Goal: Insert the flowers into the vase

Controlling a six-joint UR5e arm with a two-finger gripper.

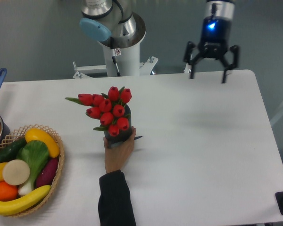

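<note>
While the gripper (210, 74) hangs above the table's far edge with its fingers spread wide and nothing in them, the flowers (107, 112) stand in the vase (119, 137) near the table's middle. A person's hand (118, 152) grips the vase from the near side, beside the wicker basket (56, 175).

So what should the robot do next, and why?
Probably just keep drawing back. The flowers already sit in the vase, a person's hand is gripping the vase, and the end effector is open, empty and well clear.
</note>
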